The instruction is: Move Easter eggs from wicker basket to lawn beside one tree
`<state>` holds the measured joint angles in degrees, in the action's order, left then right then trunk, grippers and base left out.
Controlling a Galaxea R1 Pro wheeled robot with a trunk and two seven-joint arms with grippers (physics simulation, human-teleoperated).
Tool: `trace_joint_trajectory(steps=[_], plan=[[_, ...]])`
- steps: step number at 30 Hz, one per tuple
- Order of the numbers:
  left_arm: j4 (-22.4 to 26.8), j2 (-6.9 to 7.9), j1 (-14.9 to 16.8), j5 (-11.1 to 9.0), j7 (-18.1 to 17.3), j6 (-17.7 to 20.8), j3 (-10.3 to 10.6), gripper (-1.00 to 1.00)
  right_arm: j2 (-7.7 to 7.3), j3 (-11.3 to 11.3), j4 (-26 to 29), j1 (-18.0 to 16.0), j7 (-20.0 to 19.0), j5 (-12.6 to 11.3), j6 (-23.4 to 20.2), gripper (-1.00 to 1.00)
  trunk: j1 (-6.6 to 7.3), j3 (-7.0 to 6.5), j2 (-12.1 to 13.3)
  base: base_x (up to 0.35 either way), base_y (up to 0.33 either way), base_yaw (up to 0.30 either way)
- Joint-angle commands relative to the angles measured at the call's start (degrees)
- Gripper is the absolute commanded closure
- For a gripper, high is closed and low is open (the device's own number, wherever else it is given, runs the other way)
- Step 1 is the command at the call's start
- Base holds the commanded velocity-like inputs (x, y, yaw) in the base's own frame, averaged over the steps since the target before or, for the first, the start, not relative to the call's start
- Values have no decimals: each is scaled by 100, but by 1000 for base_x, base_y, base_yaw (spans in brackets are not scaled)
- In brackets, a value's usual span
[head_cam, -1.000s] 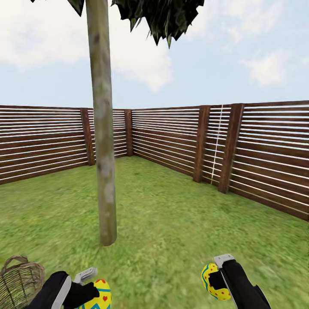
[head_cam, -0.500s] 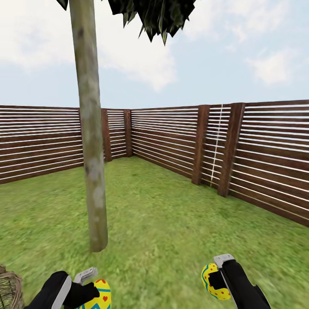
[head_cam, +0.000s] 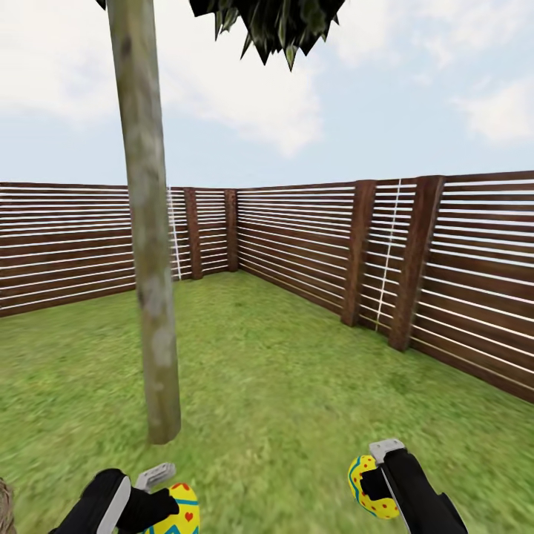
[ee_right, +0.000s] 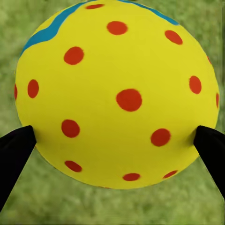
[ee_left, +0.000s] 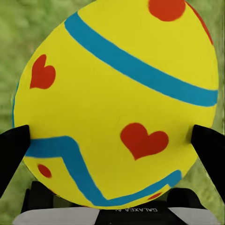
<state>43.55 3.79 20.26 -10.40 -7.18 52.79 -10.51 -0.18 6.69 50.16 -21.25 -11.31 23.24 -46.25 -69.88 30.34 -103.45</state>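
My left gripper is shut on a yellow Easter egg with blue zigzag bands and red hearts, low at the head view's left. The same egg sits between two black fingertips in the left wrist view. My right gripper is shut on a second egg, yellow with red dots, which appears as a dotted egg in the right wrist view. Both eggs hang above the lawn. The tree has a pale trunk and stands just ahead, left of centre. A sliver of the wicker basket shows at the left edge.
A dark brown slatted fence with thick posts closes off the garden behind and to the right. Dark leaves of the crown hang at the top. Open grass spreads right of the trunk as far as the fence.
The whole head view has shifted: the trunk now sits further left in the picture and the basket has slid almost off the left edge. Both grippers still hold their eggs.
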Motion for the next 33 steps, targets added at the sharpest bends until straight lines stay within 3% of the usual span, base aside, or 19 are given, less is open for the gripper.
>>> trace_joint_trajectory(steps=[1, 15, 17, 22, 33], plan=[[5, -22, 4, 12, -20, 30, -14, 100, 1, 8, 5, -2, -55, 64, -16, 100, -1, 7, -3, 199, -293, 100], [13, -15, 4, 18, -35, 32, -10, 100, 1, 10, 3, -2, -57, 66, -16, 100, -1, 7, -3, 199, -294, 158], [22, 81, 4, 11, -58, 39, -41, 100, -7, 33, 3, -2, -64, 59, -16, 100, -1, 7, -3, 199, -294, 92], [27, 488, 4, 4, -76, 46, -40, 100, -11, 34, 15, -2, -64, 49, -18, 100, -1, 7, -3, 189, -294, 138], [5, 539, 4, 11, -79, 48, -22, 100, -26, 52, 117, -2, -64, 58, -25, 100, -1, 7, -3, 165, -298, 128]])
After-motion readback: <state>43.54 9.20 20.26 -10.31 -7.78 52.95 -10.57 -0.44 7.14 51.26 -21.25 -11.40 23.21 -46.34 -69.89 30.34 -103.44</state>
